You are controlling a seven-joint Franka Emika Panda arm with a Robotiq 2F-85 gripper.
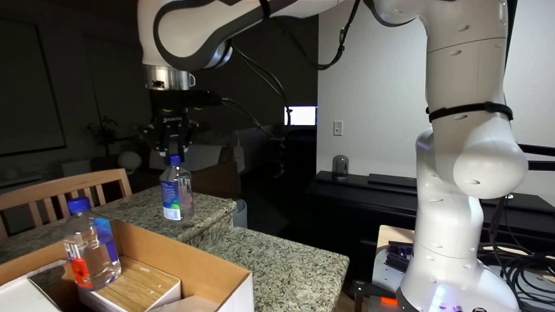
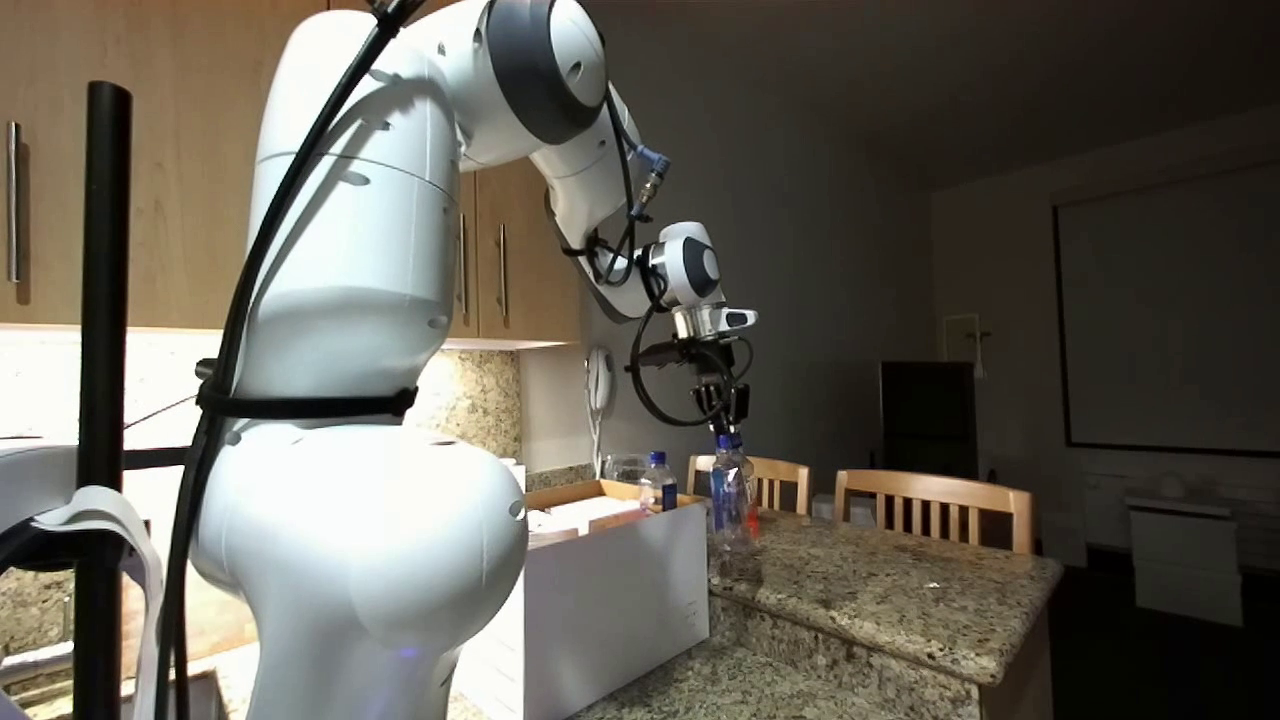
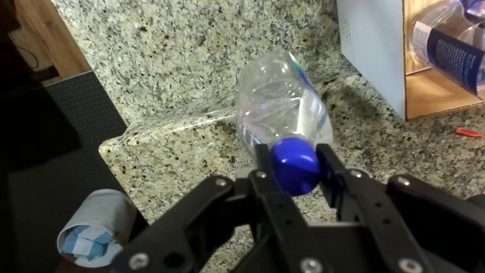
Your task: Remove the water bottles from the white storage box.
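Note:
My gripper (image 3: pixel 293 148) has its two fingers against opposite sides of the blue cap of a clear water bottle (image 3: pixel 284 102). The bottle hangs down from the fingers, over the granite counter near its step. In an exterior view the gripper (image 1: pixel 173 152) is above this bottle (image 1: pixel 177 195); I cannot tell whether its base touches the counter. Another water bottle (image 1: pixel 91 251), with a blue cap and red marking, stands inside the white storage box (image 1: pixel 240 294). The box (image 2: pixel 620 590) and its bottle (image 2: pixel 658 488) also show in an exterior view, and at the right edge of the wrist view (image 3: pixel 371 49).
The granite counter (image 1: pixel 277 260) has a raised level (image 2: pixel 880 570) beside the box. Flat wood-topped packages (image 1: pixel 134 281) lie in the box. Wooden chairs (image 1: pixel 65 190) stand behind the counter. A grey bin (image 3: pixel 102 223) is below the counter edge. A small red item (image 3: pixel 470 132) lies near the box.

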